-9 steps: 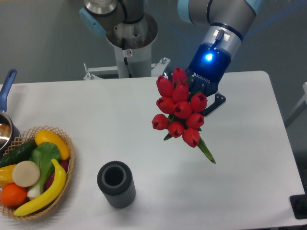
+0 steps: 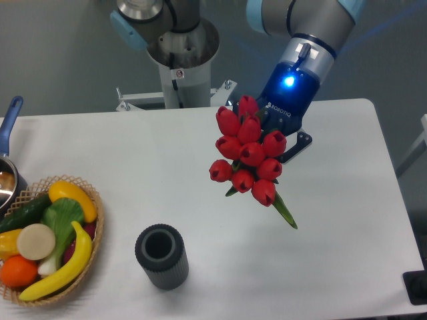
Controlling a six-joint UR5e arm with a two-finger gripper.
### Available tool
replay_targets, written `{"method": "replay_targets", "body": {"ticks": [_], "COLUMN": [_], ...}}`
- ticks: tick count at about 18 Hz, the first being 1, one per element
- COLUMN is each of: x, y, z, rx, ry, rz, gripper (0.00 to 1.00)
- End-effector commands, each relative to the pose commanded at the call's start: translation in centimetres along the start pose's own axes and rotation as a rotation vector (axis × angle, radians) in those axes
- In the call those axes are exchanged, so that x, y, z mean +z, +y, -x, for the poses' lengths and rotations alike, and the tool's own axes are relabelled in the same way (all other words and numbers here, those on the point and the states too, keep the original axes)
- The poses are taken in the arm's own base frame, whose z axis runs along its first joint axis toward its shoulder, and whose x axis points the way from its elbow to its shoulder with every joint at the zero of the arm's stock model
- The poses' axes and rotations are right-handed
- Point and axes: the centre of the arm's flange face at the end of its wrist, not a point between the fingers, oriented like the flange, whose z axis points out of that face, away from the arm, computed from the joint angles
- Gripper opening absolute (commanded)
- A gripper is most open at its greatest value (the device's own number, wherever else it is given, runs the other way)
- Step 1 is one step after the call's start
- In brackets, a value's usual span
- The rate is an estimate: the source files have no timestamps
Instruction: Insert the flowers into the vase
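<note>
The flowers (image 2: 248, 152), a tight bunch of glossy red tulip buds with a green leaf poking out at the lower right, hang in the air above the middle of the table. My gripper (image 2: 283, 137) is right behind the bunch and shut on it; the buds hide one of its fingers. The vase (image 2: 161, 256), a dark grey ribbed cylinder with an open round mouth, stands upright near the table's front edge, well to the lower left of the bunch.
A woven basket (image 2: 93, 267) of fruit and vegetables sits at the front left. A pot with a blue handle (image 2: 9, 120) pokes in at the left edge. The arm's base column (image 2: 181, 63) stands behind the table.
The bunch and gripper have hardly moved. The vase and basket have not moved.
</note>
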Motion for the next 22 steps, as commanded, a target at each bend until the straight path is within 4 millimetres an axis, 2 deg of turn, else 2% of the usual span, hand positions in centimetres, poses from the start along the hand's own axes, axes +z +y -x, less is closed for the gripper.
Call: {"method": "replay_targets", "body": {"ticks": [8, 14, 22], "x": [1.1, 3.5, 4.3], "y": [-0.5, -3.0, -4.2], "z": [-0.3, -1.6, -2.7], "rx": [0.007, 0.048, 0.048], "ry": [0.035, 0.117, 0.235], "rz": [-0.028, -0.101, -0.275], "gripper": [0.43, 0.43, 0.43]}}
